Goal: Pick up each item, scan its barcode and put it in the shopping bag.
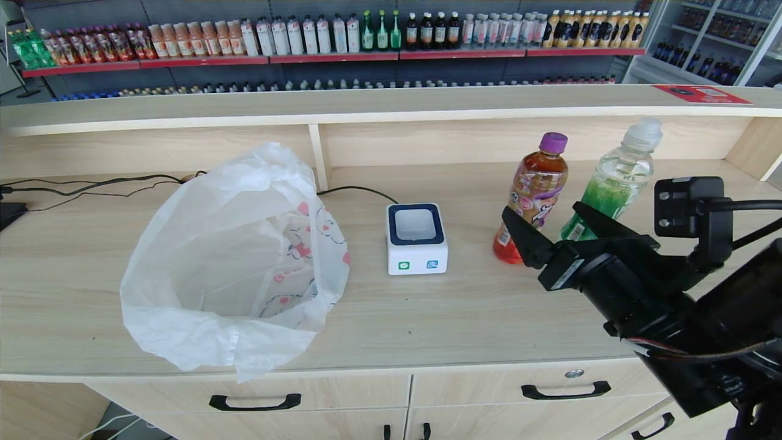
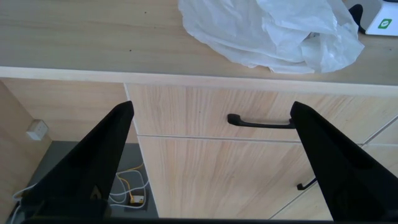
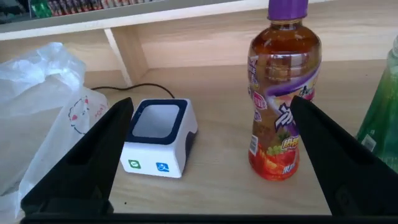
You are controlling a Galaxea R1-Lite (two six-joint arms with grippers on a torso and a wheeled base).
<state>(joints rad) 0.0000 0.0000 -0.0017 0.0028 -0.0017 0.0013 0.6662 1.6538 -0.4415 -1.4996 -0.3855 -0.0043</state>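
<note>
Nearest, the left gripper [image 2: 211,109] hangs low in front of the desk's drawer fronts [image 2: 205,124], its jaws spread wide with nothing between them, a black drawer handle [image 2: 260,122] just beyond. On the pale wooden desk [image 1: 427,318], the white shopping bag [image 1: 183,244] sits at the left with its mouth gaping open and one fold drooping over the front edge. To the right, the right gripper [image 1: 540,209] hovers above the desk, jaws wide and empty, pointed toward the two bottles. A small white barcode scanner [image 1: 416,238] with a dark-framed window on top stands between the bag and the bottles, apart from both, its black cable [image 1: 360,190] running off toward the back. Just past the right gripper stands the purple-capped bottle [image 1: 537,195] of orange-brown drink — upright, and in the right wrist view partly behind one finger [image 3: 323,149]. Beside it, nearer the desk's right end, a clear bottle with a green label [image 1: 617,177] stands upright too. Behind the desk's raised back ledge [image 1: 391,104], store shelves [image 1: 366,56] carry rows of drinks.
</note>
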